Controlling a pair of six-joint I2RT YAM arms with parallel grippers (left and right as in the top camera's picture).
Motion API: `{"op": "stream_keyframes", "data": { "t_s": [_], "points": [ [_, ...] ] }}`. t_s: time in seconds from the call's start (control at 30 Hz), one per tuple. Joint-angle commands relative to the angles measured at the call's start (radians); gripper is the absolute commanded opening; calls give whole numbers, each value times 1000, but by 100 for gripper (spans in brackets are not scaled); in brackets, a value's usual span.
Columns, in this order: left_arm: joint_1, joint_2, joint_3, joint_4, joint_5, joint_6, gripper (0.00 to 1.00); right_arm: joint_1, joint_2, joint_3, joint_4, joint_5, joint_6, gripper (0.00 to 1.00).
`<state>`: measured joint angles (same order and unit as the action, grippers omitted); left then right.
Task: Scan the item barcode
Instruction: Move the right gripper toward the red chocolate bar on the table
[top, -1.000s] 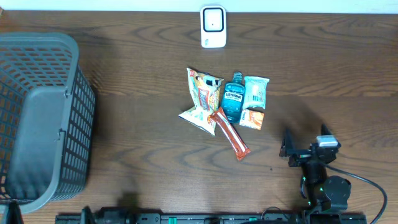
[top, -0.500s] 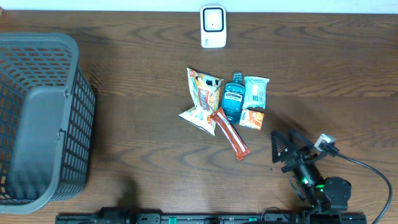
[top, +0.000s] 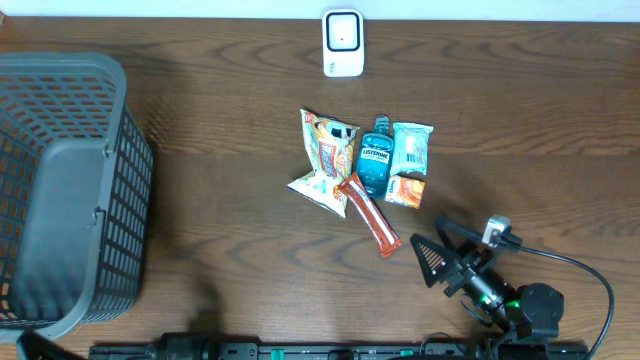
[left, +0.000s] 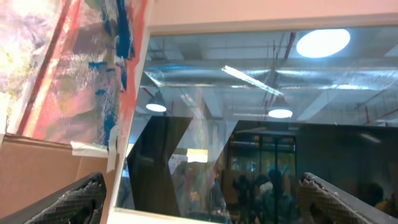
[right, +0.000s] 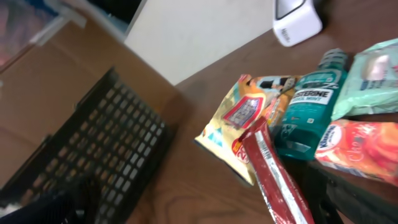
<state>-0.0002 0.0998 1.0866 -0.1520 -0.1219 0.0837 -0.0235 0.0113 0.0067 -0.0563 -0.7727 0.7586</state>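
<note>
Gaping wide with nothing between its fingers, the right gripper (top: 437, 248) sits low over the table (top: 220, 120) near the front edge, right of centre, its tips aimed up and to the left toward a small heap of goods. Nearest to it, just beyond the tips and not touched, lies the red bar wrapper (top: 372, 217), long and narrow, slanted from upper left to lower right. Its upper end lies against the snack bag (top: 322, 160), a crinkled yellow and white pouch on the left of the heap, and against the foot of the teal mouthwash bottle (top: 376, 160), which lies flat with its cap pointing toward the far edge. Right of the bottle and touching it is a pale green packet (top: 411, 148), with an orange packet (top: 406, 190) just below that. Well beyond the heap, at the far edge of the table, stands the white scanner (top: 342, 43), apart from all the goods. A dark grey basket (top: 60, 190) takes up the far left side, well apart from everything else. The left gripper (left: 205, 202) is likewise spread wide and holds nothing; its own camera looks upward at ceiling lamps (left: 323, 42) and a dark window (left: 261, 168).
</note>
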Motion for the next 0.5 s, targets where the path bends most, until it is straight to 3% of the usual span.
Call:
{"op": "stream_keyframes", "data": {
  "t_s": [0.0,0.23,0.47],
  "points": [
    [5,-60,-25,13,6,-3,98,5,-5,-1,-8,-69,-57,99],
    [6,-97,-116,65,-1,2,98,5,-5,-1,-11,-93,-132,99],
    [6,-97,-318,120,-3,1,98,5,54,-1,-11,-94,-156,99]
  ]
}}
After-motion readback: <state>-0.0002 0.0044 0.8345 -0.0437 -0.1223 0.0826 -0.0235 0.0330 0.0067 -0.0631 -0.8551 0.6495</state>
